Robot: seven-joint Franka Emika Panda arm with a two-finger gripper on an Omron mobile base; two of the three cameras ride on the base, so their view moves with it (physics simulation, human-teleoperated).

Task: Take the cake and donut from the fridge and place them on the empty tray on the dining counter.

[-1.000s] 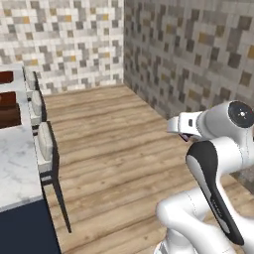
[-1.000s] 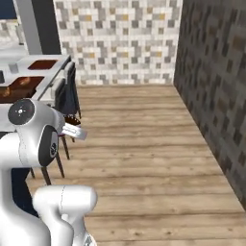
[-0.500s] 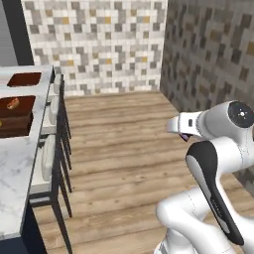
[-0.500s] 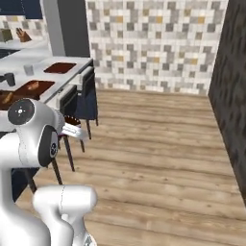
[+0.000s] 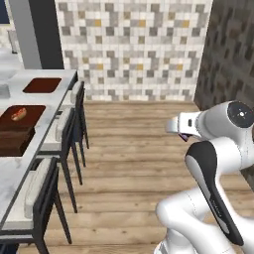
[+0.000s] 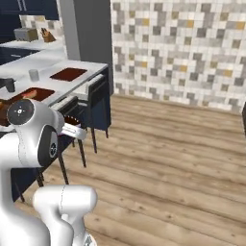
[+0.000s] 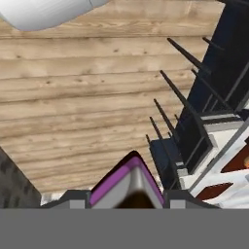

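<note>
End effector gripping one cake, two trays

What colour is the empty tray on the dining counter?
Dark reddish-brown. The empty tray shows best in the left base view, on the white marble dining counter.

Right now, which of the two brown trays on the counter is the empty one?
The farther tray, near the end of the dining counter by the grey column. The nearer tray carries an orange hot-dog-like food.
</note>
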